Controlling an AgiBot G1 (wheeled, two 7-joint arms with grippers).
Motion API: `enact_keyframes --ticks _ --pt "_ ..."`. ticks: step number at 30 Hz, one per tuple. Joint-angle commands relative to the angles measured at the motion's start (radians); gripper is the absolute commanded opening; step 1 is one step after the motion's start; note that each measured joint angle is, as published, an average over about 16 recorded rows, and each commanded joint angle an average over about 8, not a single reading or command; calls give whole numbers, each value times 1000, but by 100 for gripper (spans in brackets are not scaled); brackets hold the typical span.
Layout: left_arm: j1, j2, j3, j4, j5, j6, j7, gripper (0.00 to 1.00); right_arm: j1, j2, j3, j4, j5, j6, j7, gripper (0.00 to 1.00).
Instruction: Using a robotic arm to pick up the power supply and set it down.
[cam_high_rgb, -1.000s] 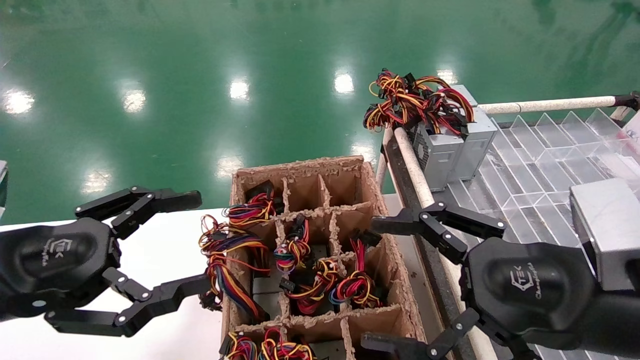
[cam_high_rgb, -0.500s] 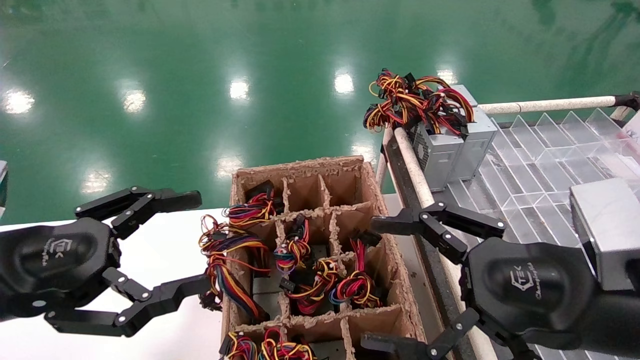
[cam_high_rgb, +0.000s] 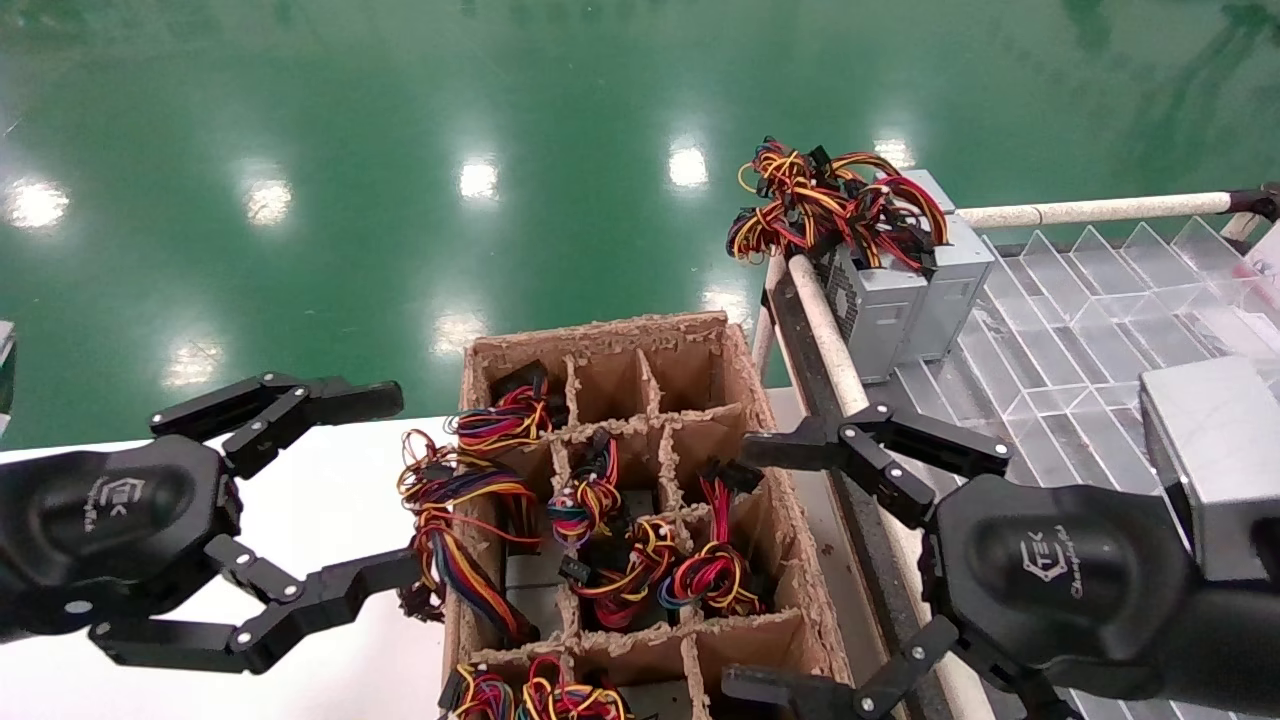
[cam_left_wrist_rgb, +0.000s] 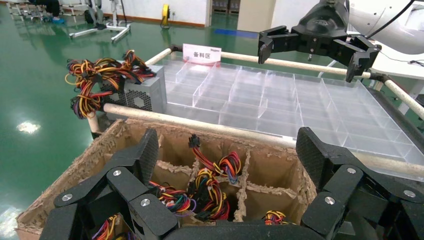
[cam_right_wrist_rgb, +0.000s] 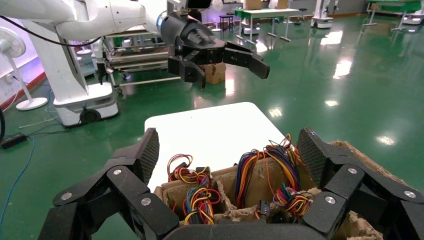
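Note:
Several power supplies stand in the cells of a brown cardboard box, grey bodies low down and coloured wire bundles on top. Two more power supplies stand upright at the far left corner of a clear divided tray. The robotic arm, my right gripper with its silver wrist block, hovers open at the box's right side. In the right wrist view my right gripper holds nothing and the wires lie below it. My left gripper is open and empty at the box's left side.
The box sits on a white table. A padded rail runs between box and tray. Green floor lies beyond. In the left wrist view my left gripper faces the box, the tray and the right gripper.

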Motion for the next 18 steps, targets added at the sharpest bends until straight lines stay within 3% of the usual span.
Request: enact_keyframes --ticks 1,18 --pt "0 0 0 0 0 0 0 100 0 0 0 0 0 0 0 100" --pt "0 0 0 0 0 0 0 100 0 0 0 0 0 0 0 100"
